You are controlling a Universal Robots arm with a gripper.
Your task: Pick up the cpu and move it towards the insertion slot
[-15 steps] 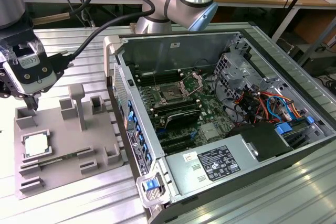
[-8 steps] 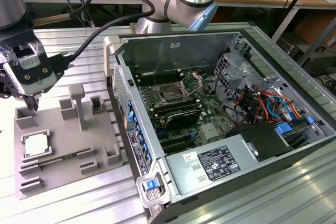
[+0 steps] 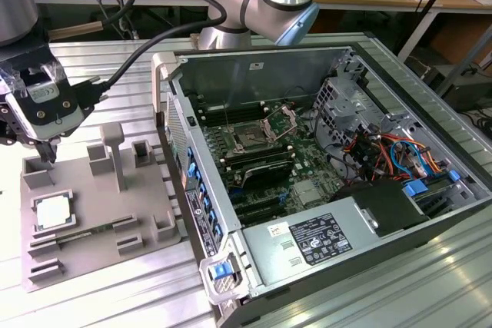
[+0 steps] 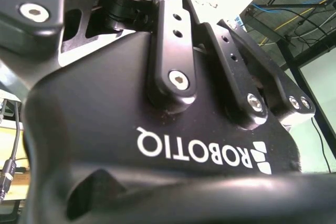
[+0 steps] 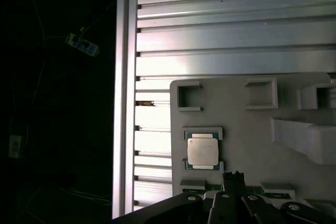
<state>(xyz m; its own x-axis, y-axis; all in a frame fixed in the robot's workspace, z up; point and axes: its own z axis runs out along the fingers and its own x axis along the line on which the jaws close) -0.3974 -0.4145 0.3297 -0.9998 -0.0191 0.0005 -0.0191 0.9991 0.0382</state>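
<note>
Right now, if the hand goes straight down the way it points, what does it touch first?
Probably the grey fixture, on a bare part beside the cpu, not the cpu itself. The hand hangs over it, though depth is unclear.

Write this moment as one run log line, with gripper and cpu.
gripper: above grey fixture, apart from cpu | cpu: flat in fixture recess, not picked | insertion slot: inside open case

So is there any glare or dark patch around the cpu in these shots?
First wrist view: cpu sharp and evenly lit, table slats beside the fixture glaring white, near blackness beyond the table edge. Exterior view: cpu bright, slightly washed out.
</note>
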